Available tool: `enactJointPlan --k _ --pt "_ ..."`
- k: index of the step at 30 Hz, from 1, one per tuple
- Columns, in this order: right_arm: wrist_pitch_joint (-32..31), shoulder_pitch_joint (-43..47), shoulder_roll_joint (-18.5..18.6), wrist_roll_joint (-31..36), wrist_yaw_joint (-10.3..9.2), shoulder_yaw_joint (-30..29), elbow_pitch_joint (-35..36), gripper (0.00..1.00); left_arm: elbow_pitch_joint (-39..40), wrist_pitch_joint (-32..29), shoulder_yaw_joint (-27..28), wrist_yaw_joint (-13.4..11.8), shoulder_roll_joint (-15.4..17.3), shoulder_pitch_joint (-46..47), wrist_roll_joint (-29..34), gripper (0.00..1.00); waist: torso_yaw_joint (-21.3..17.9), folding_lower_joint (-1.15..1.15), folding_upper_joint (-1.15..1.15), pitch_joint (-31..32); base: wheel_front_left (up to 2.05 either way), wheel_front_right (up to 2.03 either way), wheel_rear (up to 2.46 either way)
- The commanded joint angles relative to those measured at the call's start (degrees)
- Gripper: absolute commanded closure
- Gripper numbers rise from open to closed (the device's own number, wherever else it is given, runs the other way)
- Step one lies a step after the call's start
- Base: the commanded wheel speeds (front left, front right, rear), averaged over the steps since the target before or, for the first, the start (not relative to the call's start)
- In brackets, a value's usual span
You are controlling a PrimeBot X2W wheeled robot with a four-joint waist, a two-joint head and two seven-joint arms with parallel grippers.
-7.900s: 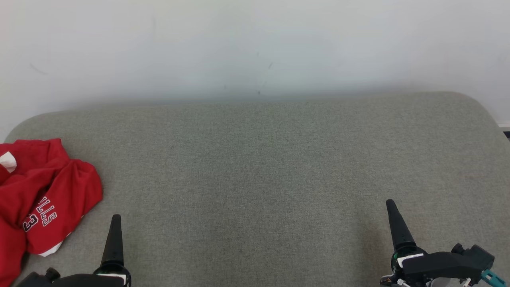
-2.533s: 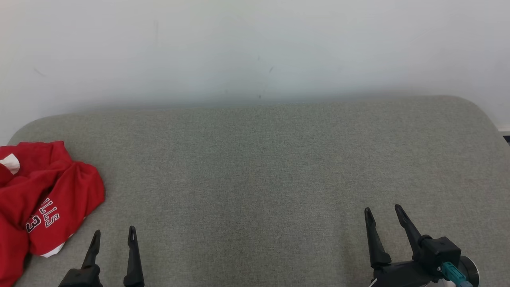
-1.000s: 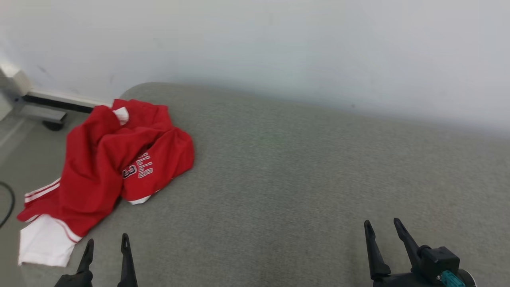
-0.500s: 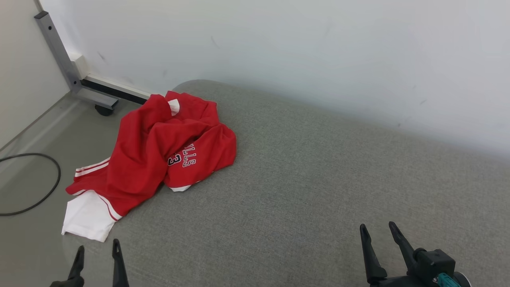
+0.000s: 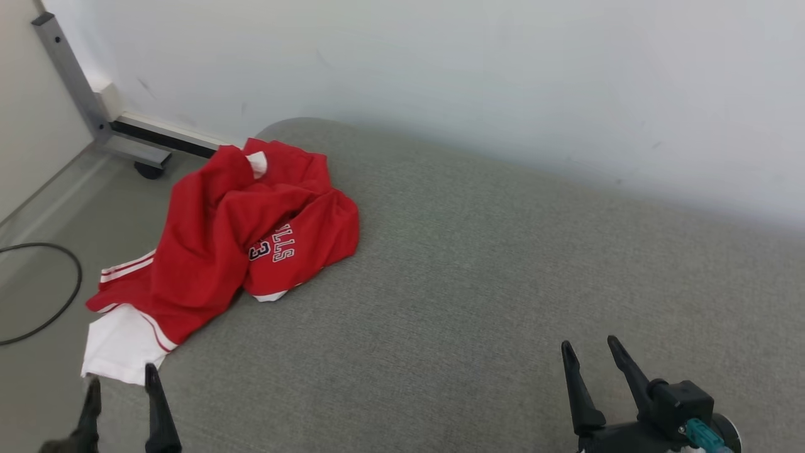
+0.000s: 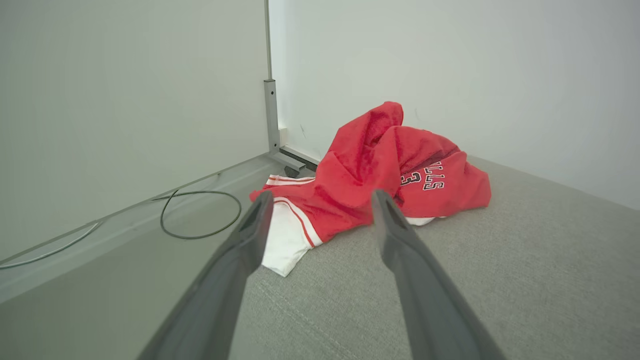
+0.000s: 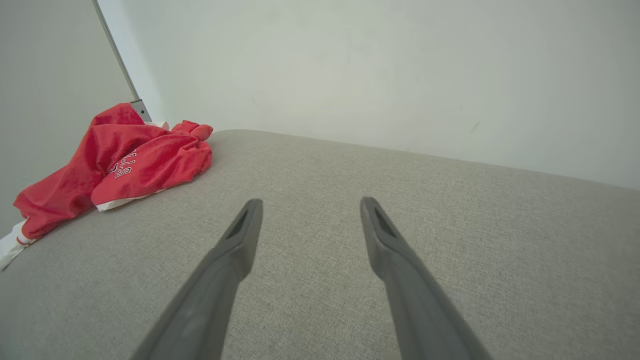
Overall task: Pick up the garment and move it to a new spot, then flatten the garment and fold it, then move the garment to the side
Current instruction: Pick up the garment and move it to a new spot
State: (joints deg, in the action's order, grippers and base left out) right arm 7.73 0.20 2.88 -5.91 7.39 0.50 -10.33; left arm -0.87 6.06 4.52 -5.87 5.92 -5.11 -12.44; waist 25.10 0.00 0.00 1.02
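**Head view.** My left gripper (image 5: 122, 373) sits at the lower left with its jaws spread and nothing between them. The garment (image 5: 207, 251) is red with white trim and lies crumpled. It is ahead of this gripper and slightly to its right, on the left end of the cushion (image 5: 478, 283). Its white hem hangs over the cushion's left edge, close to my left jaw tips. I cannot tell from here whether they touch. My right gripper (image 5: 588, 342) sits at the lower right, also with its jaws spread and empty. The garment is well apart from it, far to its left and ahead. Left of my left gripper is the floor (image 5: 38, 207), with a dark cable (image 5: 75, 277) looped on it. A grey post (image 5: 66, 72) stands ahead against the wall (image 5: 471, 69).

**Left wrist view.** My left jaws stand wide apart. The garment is straight ahead, its red heap showing between and beyond both tips. The white hem lies at the left jaw tip, draped over the cushion edge. The printed lettering is beyond the right jaw tip. The cable lies to the left of the jaws.

**Right wrist view.** My right jaws stand wide apart over bare cushion and hold nothing. The garment lies far ahead and well to the left of the left jaw, at the cushion's far end.
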Motion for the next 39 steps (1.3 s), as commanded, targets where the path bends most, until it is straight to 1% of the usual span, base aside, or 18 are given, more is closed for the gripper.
enactJointPlan --k 1,3,4,5,8,10,12,15,21,22,23,29,31,32,33,34,35,39 --pt "-0.15 -0.7 -0.01 0.74 0.19 -0.09 0.58 0.0 -0.38 0.69 0.61 0.23 0.29 2.47 -0.88 0.0 -2.27 0.0 0.0 -1.87 0.0 0.0 0.0" --pt "-0.52 -1.49 -0.02 1.37 0.19 -0.24 1.16 0.0 -1.26 1.01 1.3 0.78 0.95 4.95 -1.94 0.0 -4.06 0.0 0.0 -3.18 0.0 0.0 0.0" --pt "-0.52 -1.49 -0.02 1.37 0.19 -0.24 1.16 0.0 -1.26 1.01 1.3 0.78 0.95 4.95 -1.94 0.0 -4.06 0.0 0.0 -3.18 0.0 0.0 0.0" --pt "-0.51 -1.85 -0.02 1.52 0.19 -0.38 1.5 0.0 -1.58 1.27 1.69 0.94 0.99 6.56 -2.84 0.0 -4.96 0.0 0.0 -3.93 0.0 0.0 0.0" --pt "-0.98 -2.88 -0.01 2.17 0.19 -0.9 2.8 0.0 -3.65 1.95 2.97 1.92 2.55 12.08 -4.34 0.0 -7.99 0.0 0.0 -6.72 0.0 0.0 0.0" --pt "-1.18 -3.89 0.01 2.72 0.19 -0.95 3.73 0.0 -5.42 2.23 3.94 2.54 4.32 15.72 -4.65 0.0 -10.41 0.0 0.0 -9.11 0.0 0.0 0.0" --pt "-1.12 -4.98 -0.01 3.03 0.19 -1.69 4.5 0.0 -7.51 2.33 4.54 3.45 5.43 19.76 -6.07 0.0 -12.47 0.0 0.0 -11.42 0.0 0.0 0.0" --pt "-0.84 -6.65 -0.02 3.29 0.19 -1.9 5.28 0.0 -9.85 2.12 5.76 3.85 7.17 25.07 -7.32 0.0 -15.81 0.0 0.0 -15.12 0.0 0.0 0.0" --pt "0.6 -9.3 -0.07 2.89 0.19 -2.98 5.13 0.0 -15.84 1.43 7.43 5.35 10.46 33.99 -9.94 0.0 -20.48 0.0 0.0 -20.12 0.0 0.0 0.0" --pt "0.87 -9.69 -0.03 2.7 0.19 -2.9 4.94 0.0 -17.07 1.15 7.59 5.39 11.61 34.97 -9.75 0.0 -21.29 0.0 0.0 -20.7 0.0 0.0 0.0" --pt "1.15 -9.95 -0.04 2.48 0.19 -2.95 4.79 0.0 -18.2 1.13 7.83 5.72 12.09 36.11 -10.05 0.0 -21.93 0.0 0.0 -21.16 0.0 0.0 0.0" --pt "2.47 -11.36 -0.06 1.99 0.19 -2.91 4.06 0.0 -25.36 -2.5 7.97 5.76 15.19 40.21 -10.52 0.0 -24.83 0.0 0.0 -23.18 0.0 0.0 0.0" --pt "2.73 -11.71 -0.08 1.88 0.19 -2.82 3.77 0.0 -27.84 -4.33 7.52 6.07 16.04 41.05 -10.39 0.0 -25.46 0.0 0.0 -23.67 0.0 0.0 0.0" --pt "3.04 -12.0 -0.06 1.73 0.19 -2.77 3.5 0.0 -30.47 -5.85 7.12 6.32 16.97 41.89 -10.17 0.0 -25.89 0.0 0.0 -23.98 0.0 0.0 0.0" --pt "3.11 -12.1 -0.07 1.68 0.19 -2.83 3.36 0.0 -31.98 -7.1 7.08 6.33 17.15 42.18 -10.7 0.0 -26.03 0.0 0.0 -24.16 0.0 0.0 0.0" --pt "3.11 -12.1 -0.07 1.68 0.19 -2.83 3.36 0.0 -31.98 -7.1 7.08 6.33 17.15 42.18 -10.7 0.0 -26.03 0.0 0.0 -24.16 0.0 0.0 0.0" --pt "3.39 -12.14 -0.08 1.52 0.19 -2.8 3.09 0.0 -34.91 -9.13 6.76 6.58 17.84 42.56 -10.9 0.0 -26.3 0.0 0.0 -24.32 0.0 0.0 0.0" --pt "3.8 -12.28 -0.07 1.34 0.19 -2.73 2.66 0.0 -40.42 -14.47 6.27 6.83 17.95 43.65 -12.3 0.0 -26.55 0.0 0.0 -24.3 0.0 0.0 0.0"
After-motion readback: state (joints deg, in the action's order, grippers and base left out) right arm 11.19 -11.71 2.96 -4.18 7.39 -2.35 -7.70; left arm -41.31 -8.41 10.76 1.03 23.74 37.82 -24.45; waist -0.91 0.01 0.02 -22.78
